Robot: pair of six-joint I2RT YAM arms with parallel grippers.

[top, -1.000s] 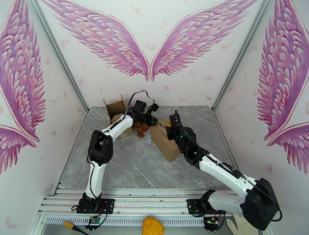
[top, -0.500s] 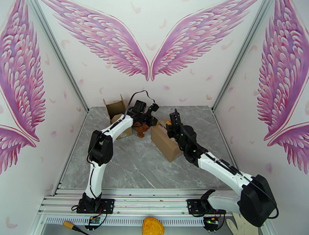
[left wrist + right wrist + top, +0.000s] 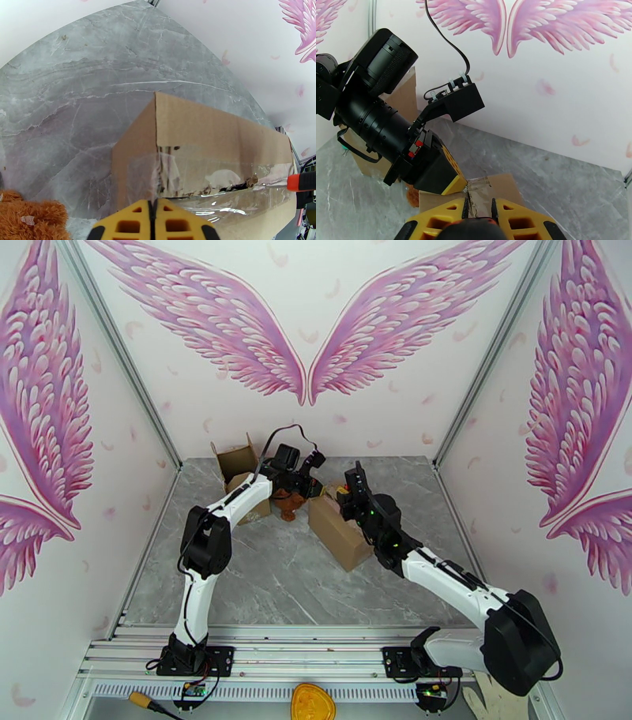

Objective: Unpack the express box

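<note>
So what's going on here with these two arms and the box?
They are opening a taped cardboard box mid-table. The left gripper, shut, sits against the box's end, while the right gripper holds an orange-handled tool at the tape seam, which is partly torn. A brown plush toy and an open box sit nearby.

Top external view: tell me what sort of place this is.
Probably a staged robot-recording booth: white walls printed with pink wings, aluminium frame posts, and a marble-look table with a mounting rail along its near edge.

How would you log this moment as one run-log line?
left gripper: shut, tips by taped box | right gripper: shut on orange-handled tool, tip at tape seam | seam: partly torn
</note>
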